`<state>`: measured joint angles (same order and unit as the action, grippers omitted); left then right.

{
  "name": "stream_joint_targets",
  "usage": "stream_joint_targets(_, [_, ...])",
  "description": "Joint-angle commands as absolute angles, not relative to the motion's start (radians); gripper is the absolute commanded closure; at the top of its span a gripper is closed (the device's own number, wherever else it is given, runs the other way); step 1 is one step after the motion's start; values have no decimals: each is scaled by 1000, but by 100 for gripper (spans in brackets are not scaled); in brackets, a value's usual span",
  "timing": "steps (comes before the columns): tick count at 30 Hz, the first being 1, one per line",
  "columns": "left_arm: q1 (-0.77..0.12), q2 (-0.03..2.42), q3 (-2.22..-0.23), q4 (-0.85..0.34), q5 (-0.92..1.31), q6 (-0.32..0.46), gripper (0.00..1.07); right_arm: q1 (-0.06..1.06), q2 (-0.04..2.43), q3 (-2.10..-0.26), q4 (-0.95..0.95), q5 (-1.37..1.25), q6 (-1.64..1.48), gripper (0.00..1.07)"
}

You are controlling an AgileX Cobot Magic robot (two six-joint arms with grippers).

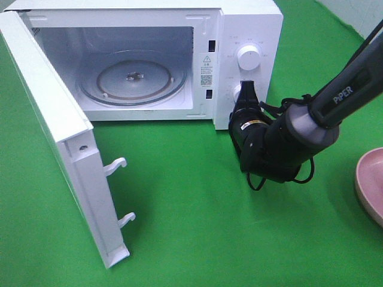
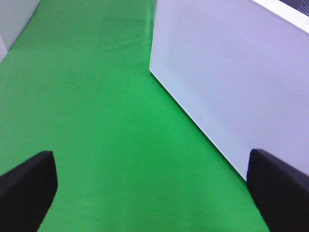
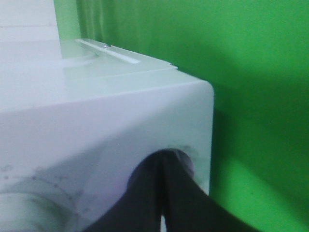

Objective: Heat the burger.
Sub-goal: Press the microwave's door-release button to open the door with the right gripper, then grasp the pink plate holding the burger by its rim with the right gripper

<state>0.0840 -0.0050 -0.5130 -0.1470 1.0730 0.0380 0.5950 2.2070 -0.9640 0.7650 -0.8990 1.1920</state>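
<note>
I cannot see the burger anywhere. It is not on the glass tray inside the microwave. Only an edge of the pink plate shows at the right side of the frame, and no bun shows on that bit. The microwave door hangs wide open on the left, I think so food can go in. The right gripper is pinched tight, with its tips at the lower knob, maybe to turn it. The left gripper is spread wide and holds nothing. It hovers over the green cloth beside the door.
</note>
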Motion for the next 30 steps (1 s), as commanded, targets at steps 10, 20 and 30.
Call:
stream_joint_targets(10, [86, -21, -514, -149, 1066, 39, 7, 603, 2120, -851, 672, -895, 1299, 107])
stream_joint_targets(20, [86, -21, -514, -148, 1066, 40, 7, 637, 2024, -712, 655, -916, 1303, 107])
stream_joint_targets(30, [86, -21, -514, -148, 1066, 40, 7, 637, 1905, -587, 603, -901, 1295, 107])
